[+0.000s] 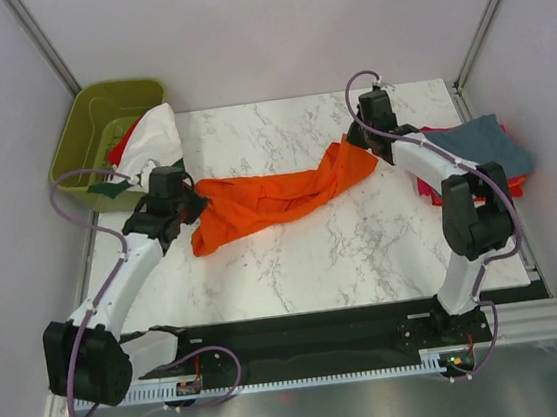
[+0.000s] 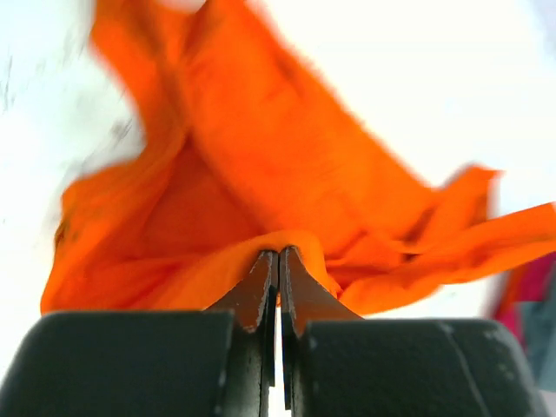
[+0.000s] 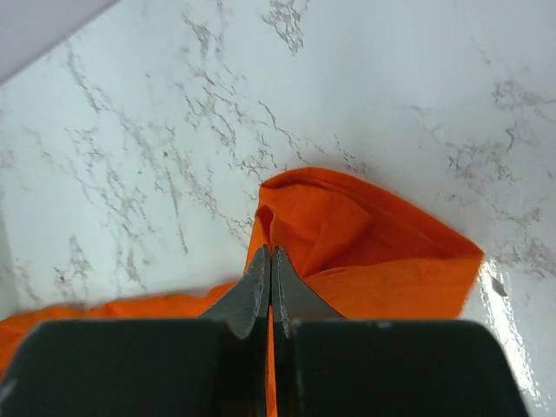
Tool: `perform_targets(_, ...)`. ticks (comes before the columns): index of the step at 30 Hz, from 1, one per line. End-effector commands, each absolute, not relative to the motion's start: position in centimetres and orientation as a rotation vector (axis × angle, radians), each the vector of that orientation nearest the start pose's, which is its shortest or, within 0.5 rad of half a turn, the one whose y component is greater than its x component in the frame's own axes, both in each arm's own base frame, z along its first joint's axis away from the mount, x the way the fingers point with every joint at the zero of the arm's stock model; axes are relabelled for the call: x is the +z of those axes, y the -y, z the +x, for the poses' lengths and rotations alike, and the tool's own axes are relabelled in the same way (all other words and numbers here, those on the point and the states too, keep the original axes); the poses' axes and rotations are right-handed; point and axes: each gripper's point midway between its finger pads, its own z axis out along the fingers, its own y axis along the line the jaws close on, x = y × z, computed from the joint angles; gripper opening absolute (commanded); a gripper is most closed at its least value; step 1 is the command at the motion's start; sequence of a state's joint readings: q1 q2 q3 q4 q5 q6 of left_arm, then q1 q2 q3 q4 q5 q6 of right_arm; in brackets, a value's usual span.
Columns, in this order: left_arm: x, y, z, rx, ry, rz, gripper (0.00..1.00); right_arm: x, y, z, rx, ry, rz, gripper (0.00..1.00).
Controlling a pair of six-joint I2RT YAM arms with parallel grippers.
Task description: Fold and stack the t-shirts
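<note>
A bright orange t-shirt (image 1: 272, 197) is stretched in a crumpled band across the middle of the marble table (image 1: 295, 267). My left gripper (image 1: 195, 200) is shut on its left end; in the left wrist view the jaws pinch a fold of the orange cloth (image 2: 261, 174), with the gripper (image 2: 278, 254) closed tight. My right gripper (image 1: 354, 139) is shut on the shirt's right end, and the right wrist view shows the orange cloth (image 3: 365, 234) caught between the closed jaws of that gripper (image 3: 272, 252). More t-shirts, white with dark green trim (image 1: 150, 138) and red, hang out of the bin.
An olive-green plastic bin (image 1: 97, 113) stands at the back left corner. A slate blue-grey shirt (image 1: 483, 145) lies folded over red and magenta cloth (image 1: 427, 189) at the table's right edge, beside the right arm. Grey walls enclose the table.
</note>
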State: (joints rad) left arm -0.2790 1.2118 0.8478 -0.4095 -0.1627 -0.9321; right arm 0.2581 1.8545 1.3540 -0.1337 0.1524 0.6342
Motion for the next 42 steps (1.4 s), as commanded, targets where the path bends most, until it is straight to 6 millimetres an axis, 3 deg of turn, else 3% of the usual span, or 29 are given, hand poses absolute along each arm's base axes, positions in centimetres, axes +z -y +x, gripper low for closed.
perform_targets(1, 21.5, 9.1, 33.8, -0.480, -2.033, -0.707, 0.02, 17.8, -12.3, 49.1, 0.374, -2.081, 0.510, 0.00)
perform_targets(4, 21.4, 9.8, 31.8, -0.543, -2.060, -0.656, 0.02, 17.4, -11.1, 45.0, 0.366, -2.089, 0.530, 0.00)
perform_targets(5, 20.5, 9.9, 30.4, -0.561, -2.077, -0.644, 0.02, 16.3, -10.3, 42.3, 0.357, -2.102, 0.562, 0.00)
perform_targets(6, 19.9, 10.1, 29.4, -0.583, -2.095, -0.638, 0.02, 15.7, -9.6, 40.9, 0.344, -2.101, 0.592, 0.00)
perform_targets(7, 17.5, 9.8, 27.9, -0.564, -2.149, -0.655, 0.02, 14.0, -7.9, 37.8, 0.289, -2.100, 0.645, 0.00)
perform_targets(8, 17.8, 9.5, 26.7, -0.579, -2.129, -0.656, 0.02, 13.2, -7.1, 36.3, 0.278, -2.084, 0.714, 0.00)
perform_targets(9, 17.1, 9.1, 25.8, -0.563, -2.134, -0.676, 0.02, 12.2, -6.1, 34.7, 0.252, -2.076, 0.758, 0.00)
perform_targets(10, 15.5, 8.6, 24.7, -0.538, -2.162, -0.696, 0.02, 10.7, -4.2, 31.8, 0.193, -2.049, 0.821, 0.00)
perform_targets(12, 15.2, 7.5, 22.7, -0.513, -2.140, -0.737, 0.02, 9.1, -2.1, 29.0, 0.143, -2.003, 0.950, 0.01)
perform_targets(13, 14.3, 7.2, 21.9, -0.503, -2.151, -0.748, 0.02, 8.3, -1.4, 27.2, 0.140, -1.970, 0.965, 0.33)
perform_targets(14, 13.8, 7.1, 21.3, -0.504, -2.156, -0.754, 0.02, 8.1, -1.2, 26.6, 0.145, -1.951, 0.965, 0.52)
perform_targets(15, 14.1, 7.2, 20.8, -0.534, -2.136, -0.754, 0.02, 8.1, -1.1, 26.3, 0.157, -1.940, 0.949, 0.67)
perform_targets(16, 13.3, 7.3, 20.4, -0.541, -2.151, -0.761, 0.02, 8.2, -1.3, 25.9, 0.181, -1.926, 0.925, 0.74)
perform_targets(18, 12.9, 7.9, 19.9, -0.589, -2.158, -0.770, 0.02, 8.7, -1.9, 26.1, 0.218, -1.933, 0.872, 0.75)
perform_targets(22, 11.7, 8.3, 19.7, -0.610, -2.184, -0.789, 0.02, 9.2, -4.0, 27.7, 0.247, -2.058, 0.703, 0.71)
perform_targets(25, 11.6, 8.2, 19.8, -0.594, -2.191, -0.786, 0.02, 8.2, -5.8, 29.1, 0.274, -2.183, 0.628, 0.62)
perform_targets(28, 11.9, 8.0, 20.1, -0.579, -2.184, -0.783, 0.02, 6.9, -6.0, 29.6, 0.225, -2.268, 0.615, 0.58)
perform_targets(36, 12.6, 7.9, 20.3, -0.575, -2.166, -0.766, 0.02, 5.4, -4.7, 27.7, 0.162, -2.275, 0.758, 0.51)
perform_targets(37, 12.7, 7.9, 20.3, -0.575, -2.166, -0.761, 0.02, 5.5, -4.7, 27.4, 0.169, -2.270, 0.756, 0.46)
perform_targets(42, 12.7, 7.9, 20.5, -0.568, -2.170, -0.751, 0.02, 4.8, -5.8, 26.6, 0.232, -2.326, 0.727, 0.45)
